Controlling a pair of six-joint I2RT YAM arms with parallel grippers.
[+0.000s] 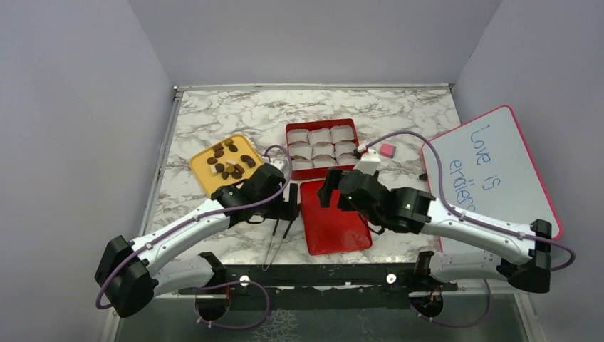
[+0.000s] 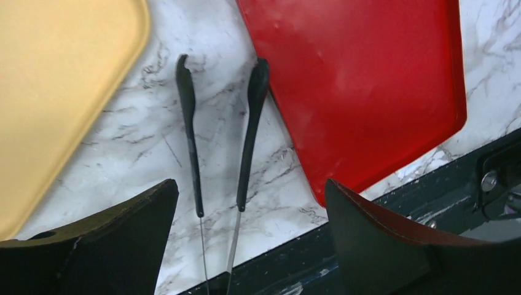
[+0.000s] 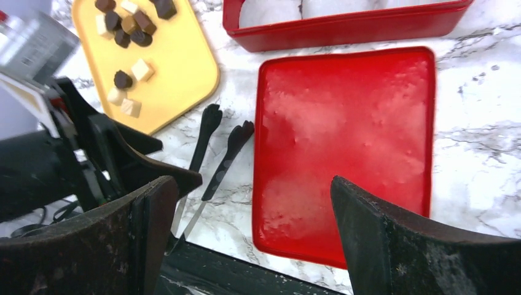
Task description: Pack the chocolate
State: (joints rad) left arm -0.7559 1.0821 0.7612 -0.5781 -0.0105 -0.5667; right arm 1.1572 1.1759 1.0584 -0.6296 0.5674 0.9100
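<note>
Chocolate: small dark brown rounds and pale cubes lie loose on a yellow tray, which sits toward the left edge of the marble surface. No piece shows in either gripper.

Red box: stands at mid-surface, toward the far edge, lined with white paper cups in rows. The contents of the cups cannot be made out. Its red lid lies flat between the box and the near edge.

Black tongs: lie on the marble between the tray and the lid, handles toward the near edge, one arm touching or just beside the left side of the lid.

Left gripper: hovers above the tongs, jaws spread wide, one finger on each side, nothing gripped.

Right gripper: hangs over the lid near the box, jaws spread wide and empty.

Pink block: rests just right of the box. A whiteboard with handwriting lies along the right edge.
</note>
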